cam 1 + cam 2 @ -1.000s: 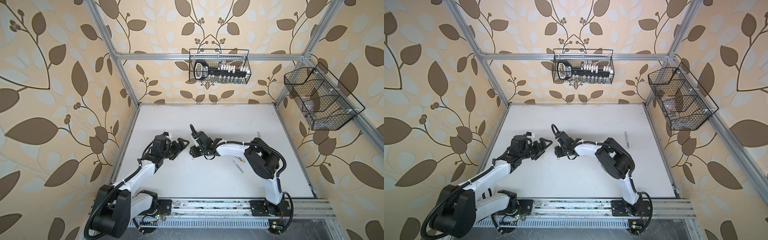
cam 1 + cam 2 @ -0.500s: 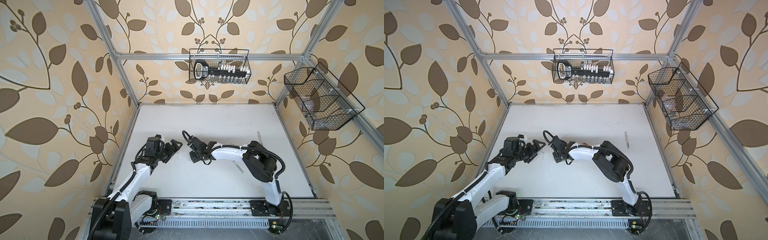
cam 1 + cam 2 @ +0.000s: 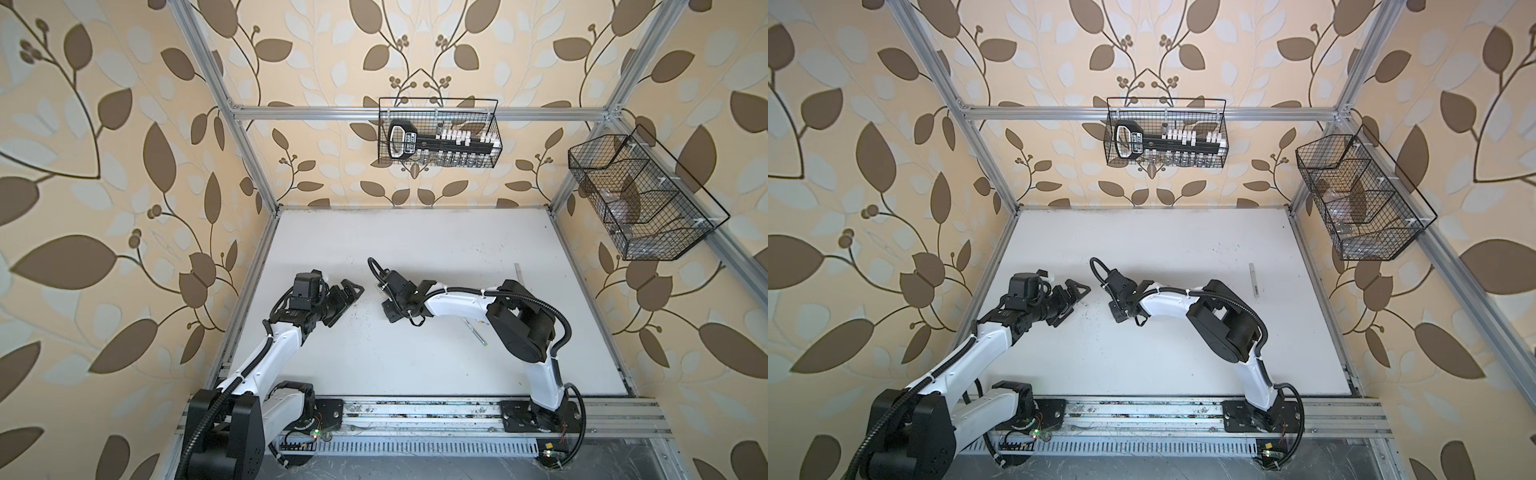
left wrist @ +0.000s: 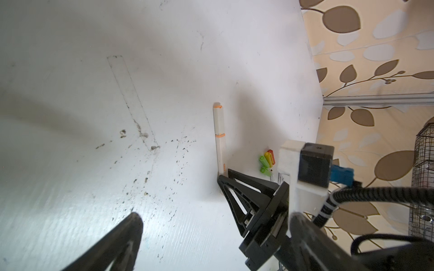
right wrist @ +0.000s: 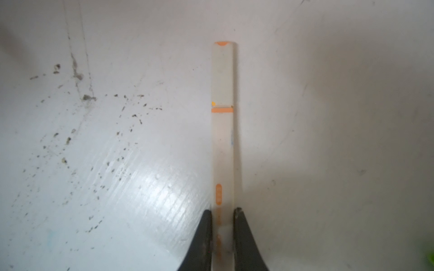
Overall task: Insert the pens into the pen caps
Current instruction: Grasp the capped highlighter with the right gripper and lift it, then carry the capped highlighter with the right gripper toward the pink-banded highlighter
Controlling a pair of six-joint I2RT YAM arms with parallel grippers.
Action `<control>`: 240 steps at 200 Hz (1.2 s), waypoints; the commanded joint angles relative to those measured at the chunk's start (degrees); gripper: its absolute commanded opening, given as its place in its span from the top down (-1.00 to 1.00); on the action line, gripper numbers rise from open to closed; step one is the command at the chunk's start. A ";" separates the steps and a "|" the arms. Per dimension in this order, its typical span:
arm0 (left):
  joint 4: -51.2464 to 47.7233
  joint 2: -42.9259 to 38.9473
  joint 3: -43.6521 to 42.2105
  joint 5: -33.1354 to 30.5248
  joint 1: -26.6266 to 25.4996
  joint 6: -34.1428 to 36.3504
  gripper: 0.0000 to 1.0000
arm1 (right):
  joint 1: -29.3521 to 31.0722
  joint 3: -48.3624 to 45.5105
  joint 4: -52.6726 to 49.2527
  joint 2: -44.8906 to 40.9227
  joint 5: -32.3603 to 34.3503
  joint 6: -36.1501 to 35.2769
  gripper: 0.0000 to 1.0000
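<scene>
Currently the right gripper clamps the marker, judged light, stiff and slippery, by the barrel end opposite its cap, while the left gripper stands open.

I count:
- marker, pale with orange bands: one
- green caps: two
- yellow cap: one
- red cap: one
- thin pen, right of centre in a top view: one
- pale stick, further right: one
- wire baskets, upper frame: two
</scene>
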 commanded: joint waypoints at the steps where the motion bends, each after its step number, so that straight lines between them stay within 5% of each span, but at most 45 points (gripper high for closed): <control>1: 2.48 1.18 1.97 2.48 0.52 2.04 -0.97 | -0.20 -5.90 -1.13 -2.67 2.57 -3.08 0.75; 58: 11.62 5.52 0.38 9.87 0.01 1.92 -0.55 | 2.75 -18.69 12.85 -14.75 4.00 -4.42 0.77; 182: 19.45 4.79 1.08 14.01 -6.11 3.05 -0.10 | 8.40 -30.17 25.66 -30.55 0.22 -0.82 0.79; 240: 18.16 3.80 1.76 14.50 -7.22 4.23 0.50 | 8.63 -30.12 25.62 -31.93 0.86 -0.13 0.79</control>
